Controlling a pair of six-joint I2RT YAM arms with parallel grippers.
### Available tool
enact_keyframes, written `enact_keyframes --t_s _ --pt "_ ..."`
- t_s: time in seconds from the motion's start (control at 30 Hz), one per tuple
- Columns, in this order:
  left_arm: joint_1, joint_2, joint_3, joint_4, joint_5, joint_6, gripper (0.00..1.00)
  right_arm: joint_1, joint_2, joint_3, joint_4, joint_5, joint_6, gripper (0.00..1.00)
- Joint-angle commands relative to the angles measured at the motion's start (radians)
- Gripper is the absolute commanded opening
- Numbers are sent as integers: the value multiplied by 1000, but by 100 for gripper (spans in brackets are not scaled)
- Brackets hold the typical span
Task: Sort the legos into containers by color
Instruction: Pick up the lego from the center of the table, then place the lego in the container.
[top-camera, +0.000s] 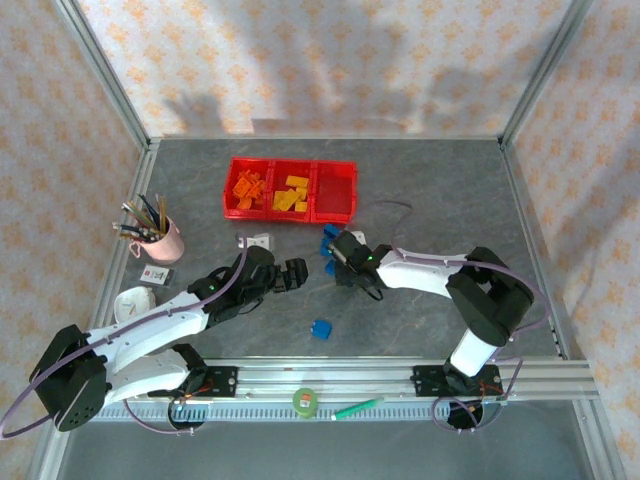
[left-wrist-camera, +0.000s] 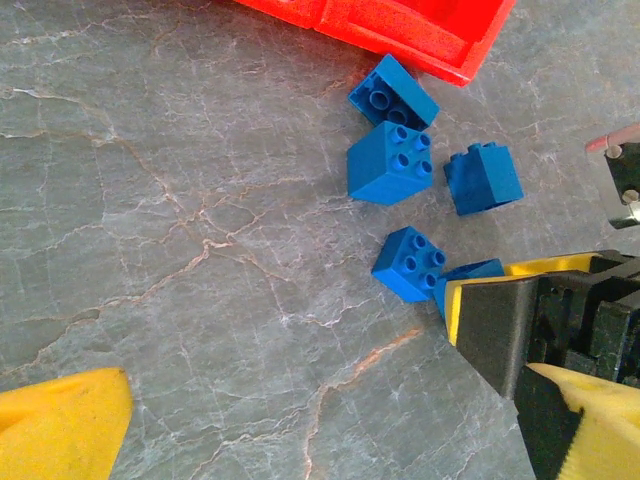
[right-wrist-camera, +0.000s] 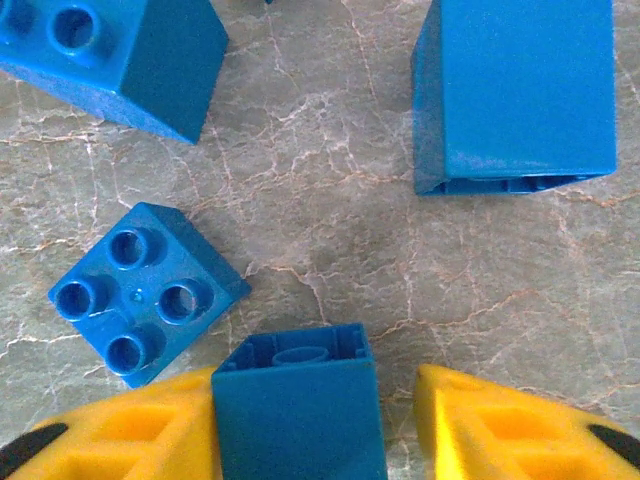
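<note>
- Legos (top-camera: 328, 243): blue ones loose on the counter (top-camera: 430, 320), clustered mid-frame just below the containers (top-camera: 313, 190), plus one stray blue brick (top-camera: 321, 328) lower down. Orange lot (top-camera: 247, 190) in the leftmost compartment, yellow ones (top-camera: 292, 195) in the middle, rightmost compartment (top-camera: 336, 190) looking bare.
- Step in hand, by the look of it: picking up a blue brick for that bare compartment.
- Right hand (right-wrist-camera: 315, 395): half open astride a blue brick (right-wrist-camera: 295, 440) tipped over at bottom centre of the wrist view, one finger (right-wrist-camera: 130, 430) against it, the other just clear. Not clenched yet.
- Next: squeeze shut, lift clear of the neighbouring bricks, carry up-frame to the bare compartment.
- Left hand (top-camera: 293, 271): spread wide, grasping nothing, just left of the cluster.
</note>
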Motion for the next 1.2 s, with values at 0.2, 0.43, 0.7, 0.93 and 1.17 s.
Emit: enact_keyframes --t_s 0.2,0.43,0.7,0.93,1.17 --pt "-1 -18 16 3 -8 -10 99 2 -31 3 17 52 12 39" --pt "-1 -21 27 1 -12 -3 99 0 -60 25 18 25 15 33" --pt "1 -28 53 -8 -33 16 99 -29 -103 101 2 -4 9 31" --pt "48 8 132 -42 -65 52 99 -104 -18 277 -3 0 -52 31" --pt "128 51 202 -44 -59 67 99 -157 182 506 15 11 -102 31"
